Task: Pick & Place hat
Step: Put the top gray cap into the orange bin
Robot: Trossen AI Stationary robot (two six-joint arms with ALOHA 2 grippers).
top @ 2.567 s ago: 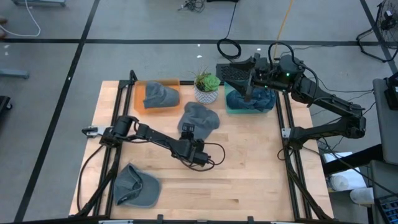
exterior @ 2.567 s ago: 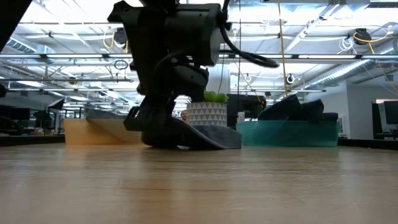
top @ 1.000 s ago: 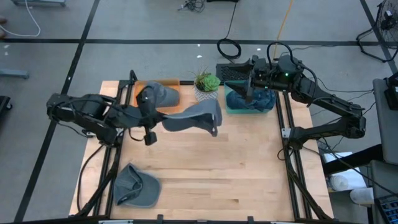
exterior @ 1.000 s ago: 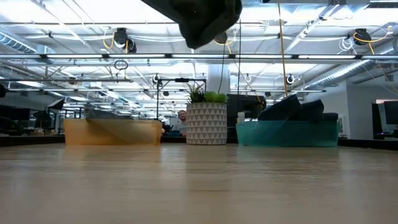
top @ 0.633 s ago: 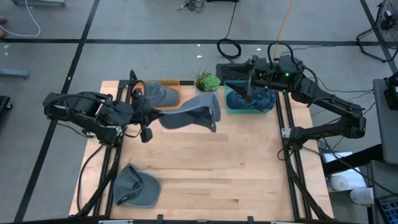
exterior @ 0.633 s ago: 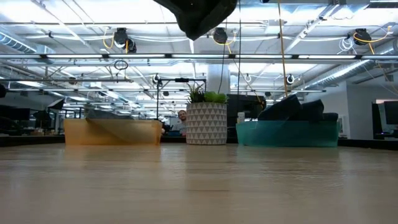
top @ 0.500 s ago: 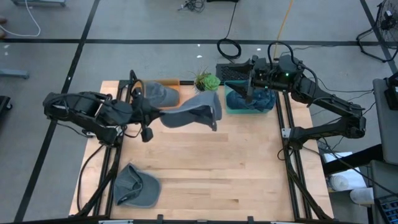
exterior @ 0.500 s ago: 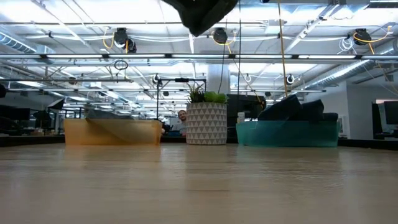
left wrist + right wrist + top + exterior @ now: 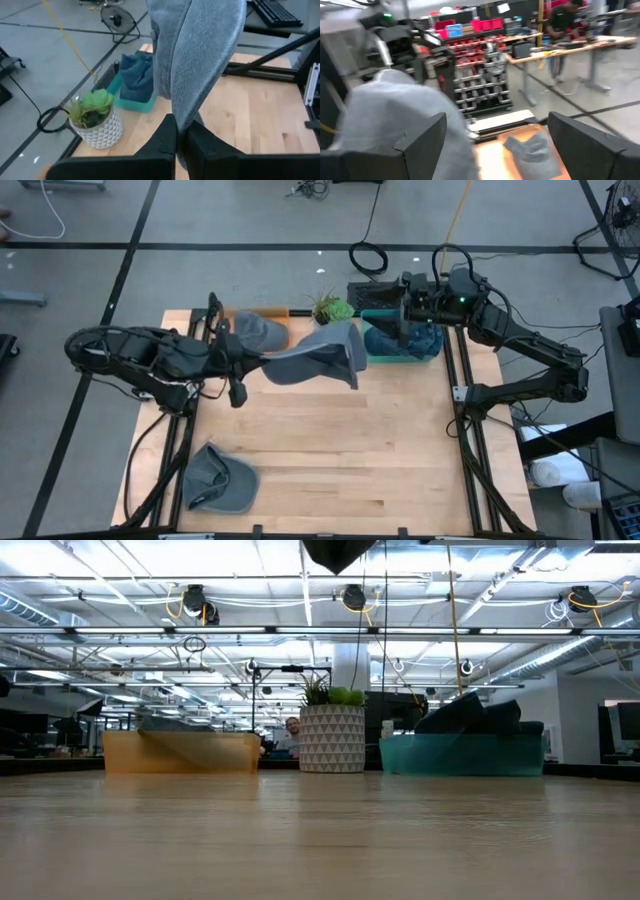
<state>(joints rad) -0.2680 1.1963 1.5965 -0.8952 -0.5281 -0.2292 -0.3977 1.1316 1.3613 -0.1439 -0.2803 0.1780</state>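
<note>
A grey hat (image 9: 315, 360) hangs in the air from my left gripper (image 9: 243, 366), which is shut on it above the table's far-left part, in front of the orange bin (image 9: 270, 312). In the left wrist view the hat's cloth (image 9: 200, 55) runs away from the gripper (image 9: 181, 131). Only the hat's lowest tip (image 9: 338, 550) shows in the low view. My right gripper (image 9: 400, 320) waits open over the teal bin (image 9: 372, 352), and its fingers (image 9: 422, 135) touch nothing. My left gripper pinches the hat's narrow end (image 9: 182, 112) between its two fingers, coming level from the table's left side. Whether that is one layer or a fold, I cannot tell. The hat is lifted clear and stretches rightward from the fingers, sagging toward its broad end (image 9: 345, 365).
A second grey hat (image 9: 255, 330) lies in the orange bin. A blue hat (image 9: 410, 340) fills the teal bin. A potted plant (image 9: 330, 310) stands between the bins. Another grey hat (image 9: 220, 480) lies at the near-left corner. Bare wood (image 9: 380, 450) spreads across the middle and near right.
My left gripper has risen with the hat, staying shut on it. In the low view the hat has climbed almost out of the picture's top. From above, its broad end has drifted toward the far right, nearer the plant and the teal bin.
</note>
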